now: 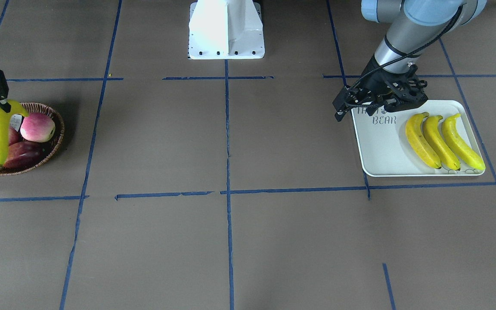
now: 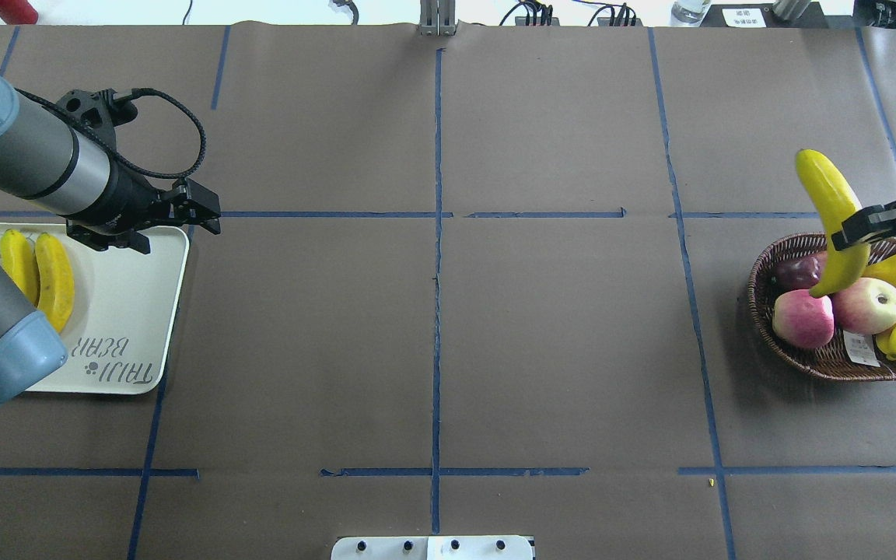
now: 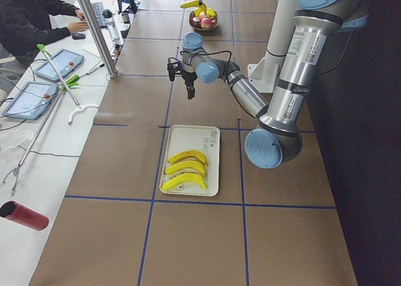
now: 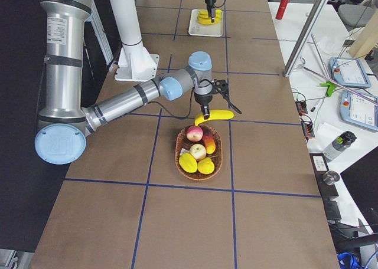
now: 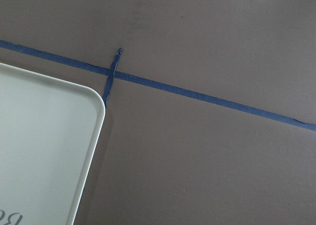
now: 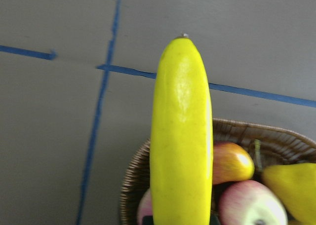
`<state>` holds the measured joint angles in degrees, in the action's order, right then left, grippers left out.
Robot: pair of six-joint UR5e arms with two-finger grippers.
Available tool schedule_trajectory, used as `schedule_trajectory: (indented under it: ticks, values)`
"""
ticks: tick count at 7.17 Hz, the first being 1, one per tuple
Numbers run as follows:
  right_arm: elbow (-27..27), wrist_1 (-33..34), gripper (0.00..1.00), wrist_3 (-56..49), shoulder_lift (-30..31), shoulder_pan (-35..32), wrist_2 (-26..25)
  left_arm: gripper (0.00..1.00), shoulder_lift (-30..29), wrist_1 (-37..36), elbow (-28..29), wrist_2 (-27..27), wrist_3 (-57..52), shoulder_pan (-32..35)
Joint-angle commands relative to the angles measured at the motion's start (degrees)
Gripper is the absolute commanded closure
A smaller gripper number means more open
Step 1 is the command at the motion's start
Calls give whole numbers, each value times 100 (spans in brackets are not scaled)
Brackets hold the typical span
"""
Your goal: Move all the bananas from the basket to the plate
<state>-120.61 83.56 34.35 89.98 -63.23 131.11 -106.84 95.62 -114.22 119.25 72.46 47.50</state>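
The right gripper is closed on a banana, seemingly toward one end, just above the basket; smooth, stiff and probably light, it may pivot, so a mid-length hold seems safer; the left gripper, far from the basket over the plate, looks empty, its jaws wide open.

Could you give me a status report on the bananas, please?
Right gripper shut on banana, lifted above basket. Left gripper open, empty, at plate corner. Three bananas on plate. Nothing in the way.
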Motion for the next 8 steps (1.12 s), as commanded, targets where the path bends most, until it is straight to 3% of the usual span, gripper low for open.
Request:
schedule_trajectory:
  ticks: [1, 2, 3, 4, 5, 8]
  values:
    - [-41, -85, 99, 1690, -1127, 308, 511, 1, -126, 36, -100, 19, 257, -12]
    - [-50, -703, 99, 2612, -1384, 702, 459, 1, -275, 271, -92, 45, 791, -56]
    - [-42, -1675, 99, 3891, -1596, 1263, -211, 1, -311, 987, -39, 37, 1353, -204]
    - [-50, -2312, 99, 4583, -1650, 2017, -1210, 1, -312, 1838, 22, 46, 1994, -249]
    - [-59, -2544, 99, 4624, -1677, 2608, -1890, 1, -312, 2482, 49, 46, 2418, -285]
    - [-33, -2599, 99, 4607, -2046, 3341, -1993, 1, -960, 2848, 84, 46, 2923, -635]
